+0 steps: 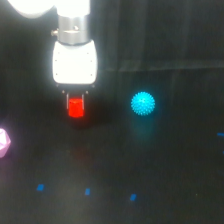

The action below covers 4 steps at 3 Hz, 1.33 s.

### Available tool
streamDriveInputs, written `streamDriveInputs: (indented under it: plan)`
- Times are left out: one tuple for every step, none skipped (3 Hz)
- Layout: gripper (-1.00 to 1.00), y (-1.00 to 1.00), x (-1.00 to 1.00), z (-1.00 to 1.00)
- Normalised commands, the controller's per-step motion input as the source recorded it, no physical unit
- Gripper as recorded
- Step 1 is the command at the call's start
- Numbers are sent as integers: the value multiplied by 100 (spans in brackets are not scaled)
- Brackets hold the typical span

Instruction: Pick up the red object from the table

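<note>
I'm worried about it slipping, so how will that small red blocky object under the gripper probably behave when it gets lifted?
The small red blocky object looks stiff and solid, so it probably won't deform. It looks small beside the white gripper, so it is likely light. Its faces look flat, so it should sit steady on the dark black table rather than roll, unlike the spiky cyan ball. The blur hides how slippery its surface is.

Pincer [75, 103] pointing straight down

Dark, flat table [165, 165] bearing 3 small blue marks [87, 191] near the front. Spiky cyan ball [143, 104] resting mid-surface; pink faceted object [3, 142] at the exterior view's left edge.
</note>
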Motion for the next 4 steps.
streamDriveInputs:
  plan:
    - [-99,71,-5,100]
    - [-90,87,-14,100]
    - [-99,56,-14,100]
    - [-100,-60,-66,75]
